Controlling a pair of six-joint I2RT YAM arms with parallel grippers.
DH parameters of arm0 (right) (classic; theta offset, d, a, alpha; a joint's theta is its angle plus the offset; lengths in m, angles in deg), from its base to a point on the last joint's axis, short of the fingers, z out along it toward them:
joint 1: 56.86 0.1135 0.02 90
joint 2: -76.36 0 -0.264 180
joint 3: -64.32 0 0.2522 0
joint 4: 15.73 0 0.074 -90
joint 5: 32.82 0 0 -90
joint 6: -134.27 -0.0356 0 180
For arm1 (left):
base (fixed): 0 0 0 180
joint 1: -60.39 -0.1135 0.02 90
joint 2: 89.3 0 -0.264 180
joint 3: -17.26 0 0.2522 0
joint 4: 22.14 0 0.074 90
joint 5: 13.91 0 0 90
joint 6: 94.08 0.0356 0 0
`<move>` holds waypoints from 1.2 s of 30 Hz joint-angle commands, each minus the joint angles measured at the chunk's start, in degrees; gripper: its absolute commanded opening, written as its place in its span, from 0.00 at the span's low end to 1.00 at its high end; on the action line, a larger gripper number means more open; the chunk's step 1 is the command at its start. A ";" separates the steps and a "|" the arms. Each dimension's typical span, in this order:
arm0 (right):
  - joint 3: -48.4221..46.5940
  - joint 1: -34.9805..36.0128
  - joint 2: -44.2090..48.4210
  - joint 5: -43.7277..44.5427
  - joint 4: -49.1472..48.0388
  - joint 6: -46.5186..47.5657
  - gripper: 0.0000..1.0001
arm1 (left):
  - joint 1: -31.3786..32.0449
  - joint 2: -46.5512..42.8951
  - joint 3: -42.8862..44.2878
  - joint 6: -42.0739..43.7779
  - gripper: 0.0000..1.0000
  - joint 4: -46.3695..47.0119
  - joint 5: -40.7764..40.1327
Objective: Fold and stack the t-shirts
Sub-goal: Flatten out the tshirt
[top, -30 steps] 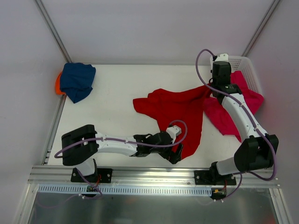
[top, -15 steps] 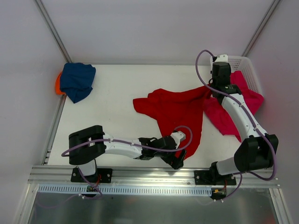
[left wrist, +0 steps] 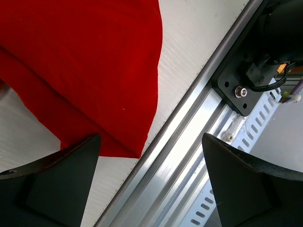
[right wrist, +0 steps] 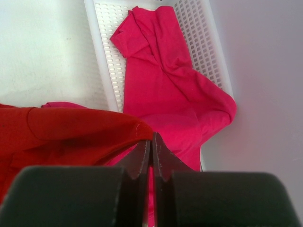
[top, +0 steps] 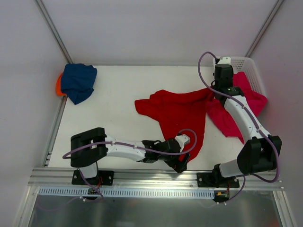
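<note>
Hanging low over the near edge of the desk, the left hand has its two fingers spread wide, with nothing in them. Right under the gap, a bit toward the left finger, lies the near corner of the red shirt. The corner ends in a point just beside the metal rail at the desk's edge. From there the shirt runs away from the hand, up the desk and off to the far right. That is its long way. At that far end sits the right hand. Its fingers are pressed tight together and the red cloth comes right up to the tips, so I think it is pinching the shirt's far corner. The rest of the red shirt spreads left over the middle of the desk.

The left hand is much nearer to the near corner than the right hand is, so this corner looks like its job. I think it has to drop a little and close on the cloth without bumping the rail.

Past the right hand, the pink shirt hangs half in and half out of the white basket. In the far left corner, the blue shirt sits bunched on top of the orange shirt.
</note>
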 commanded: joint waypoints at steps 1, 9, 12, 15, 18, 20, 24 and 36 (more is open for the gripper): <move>0.57 -0.53 2.02 0.57 -1.60 -1.48 0.00 | 0.42 1.34 2.26 -1.16 0.89 -0.50 0.38; 2.33 -0.53 2.63 0.66 -2.12 -1.83 0.00 | 0.42 4.24 3.49 -1.42 0.76 -0.50 1.70; 2.50 -0.53 2.63 0.66 -2.21 -1.74 0.00 | 0.42 4.95 4.11 -1.33 0.73 -0.50 2.14; 2.68 -0.61 2.54 0.66 -2.30 -1.74 0.00 | 0.42 5.30 4.64 -1.16 0.67 -0.50 2.23; 3.03 -0.70 2.63 0.57 -2.48 -1.83 0.00 | 0.42 6.00 4.90 -1.25 0.55 -0.50 2.14; 3.29 -0.79 2.72 0.57 -2.74 -1.74 0.00 | 0.42 6.61 5.16 -1.51 0.42 -0.59 2.23; 4.08 -0.88 2.89 0.49 -3.27 -1.83 0.00 | 0.42 7.93 5.60 -1.77 0.31 -1.64 1.27; 6.37 -0.97 3.77 0.13 -4.23 -2.88 0.00 | 0.42 14.08 9.12 -2.30 0.00 -5.77 -1.63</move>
